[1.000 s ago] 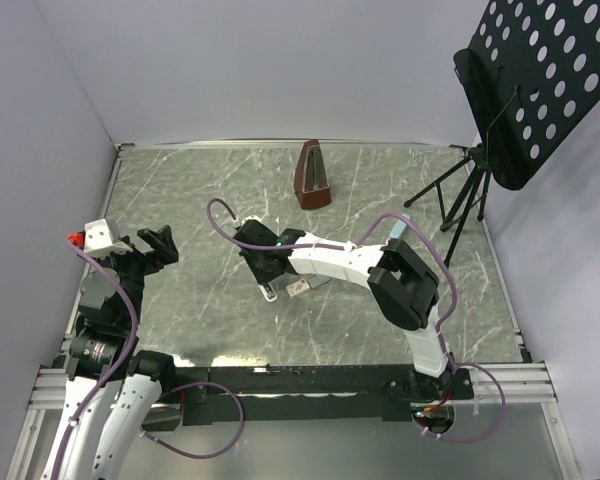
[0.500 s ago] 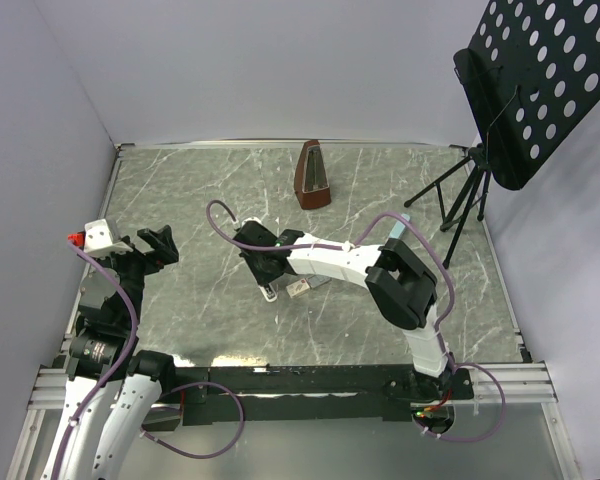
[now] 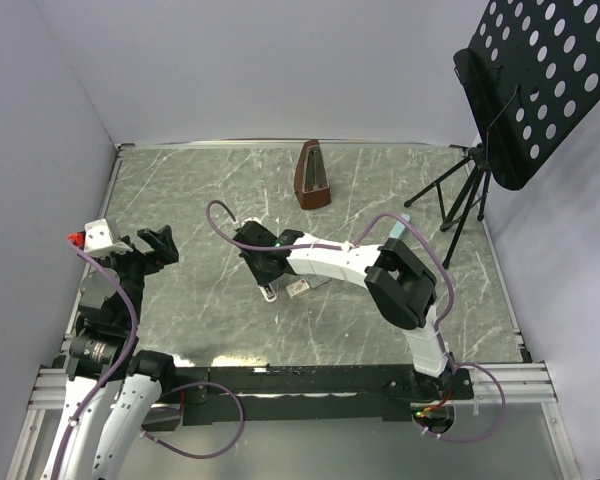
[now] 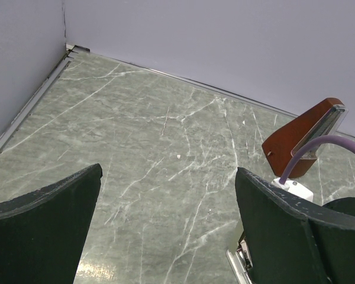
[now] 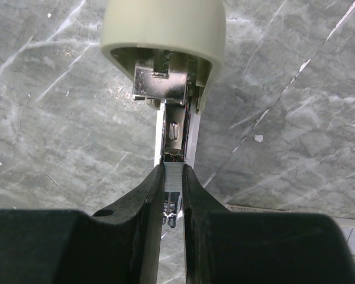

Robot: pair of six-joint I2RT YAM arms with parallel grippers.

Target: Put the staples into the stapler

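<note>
Two arms are set over the table. The left gripper, at nine o'clock, is spread wide and empty. The opened stapler lies central; at its six o'clock the staple strip is pinched by the right gripper. The strip is judged light and brittle, best held by its flat sides.

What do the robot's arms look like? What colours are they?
The left arm and right arm are white tubes with chunky black joints. A thin purple cable loops along each. The left gripper and right gripper have flat black fingers. A red-tipped white block tops the left wrist.
</note>
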